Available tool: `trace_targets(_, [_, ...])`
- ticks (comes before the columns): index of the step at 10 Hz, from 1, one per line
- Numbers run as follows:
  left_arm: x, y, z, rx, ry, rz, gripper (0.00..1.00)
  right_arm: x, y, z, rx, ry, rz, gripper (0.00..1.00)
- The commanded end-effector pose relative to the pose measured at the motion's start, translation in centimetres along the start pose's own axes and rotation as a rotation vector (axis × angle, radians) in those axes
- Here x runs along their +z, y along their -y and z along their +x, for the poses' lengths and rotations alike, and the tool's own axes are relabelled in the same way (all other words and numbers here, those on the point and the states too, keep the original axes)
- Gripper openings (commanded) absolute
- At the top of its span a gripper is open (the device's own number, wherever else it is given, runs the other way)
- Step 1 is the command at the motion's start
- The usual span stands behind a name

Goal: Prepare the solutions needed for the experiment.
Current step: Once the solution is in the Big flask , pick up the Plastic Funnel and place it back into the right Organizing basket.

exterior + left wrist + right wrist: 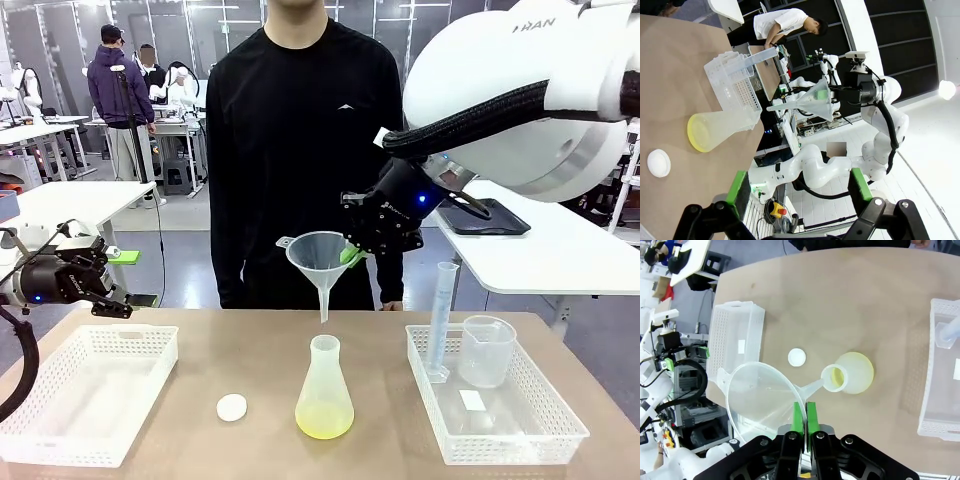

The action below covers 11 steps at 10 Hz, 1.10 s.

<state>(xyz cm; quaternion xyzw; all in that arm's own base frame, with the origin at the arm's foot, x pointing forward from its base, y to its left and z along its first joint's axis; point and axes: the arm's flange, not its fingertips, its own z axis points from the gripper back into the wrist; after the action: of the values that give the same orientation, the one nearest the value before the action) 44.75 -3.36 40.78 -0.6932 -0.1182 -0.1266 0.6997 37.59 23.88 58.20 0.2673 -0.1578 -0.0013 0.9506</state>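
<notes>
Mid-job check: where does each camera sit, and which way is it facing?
Front: between the arms, facing the person across the table; both arms show.
Left wrist: looks sideways across the table at the right arm; open left gripper below.
Right wrist: looks down at the flask; right gripper shut on the funnel.
All share funnel, flask, white cap.

This is a research lab in a large open hall. On the brown table (250,350) stand a plastic flask (325,385) with yellow liquid (325,423), a measuring cylinder (441,315), a beaker (487,352) and white baskets (85,395). A clear funnel (318,255) hangs above the flask. Farther back, people (118,85) work among white tables (70,200) with equipment.
</notes>
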Motion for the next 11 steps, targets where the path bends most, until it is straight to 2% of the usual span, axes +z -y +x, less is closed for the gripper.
trace_targets(1, [-0.1,0.2,0.0,-0.015,0.006,-0.005,1.00,0.3,1.5,0.3,0.030,-0.018,0.000,0.00])
trace_targets(5, [-0.1,0.2,0.0,-0.015,0.006,-0.005,1.00,4.2,9.4,2.9,-0.003,0.031,-0.030,0.00])
trace_targets(8, [-0.1,0.2,0.0,-0.015,0.006,-0.005,1.00,8.8,16.3,4.4,-0.046,0.029,-0.032,0.00])
trace_targets(11, [-0.1,0.2,0.0,-0.015,0.006,-0.005,1.00,11.3,19.7,4.7,-0.090,-0.015,-0.021,0.00])
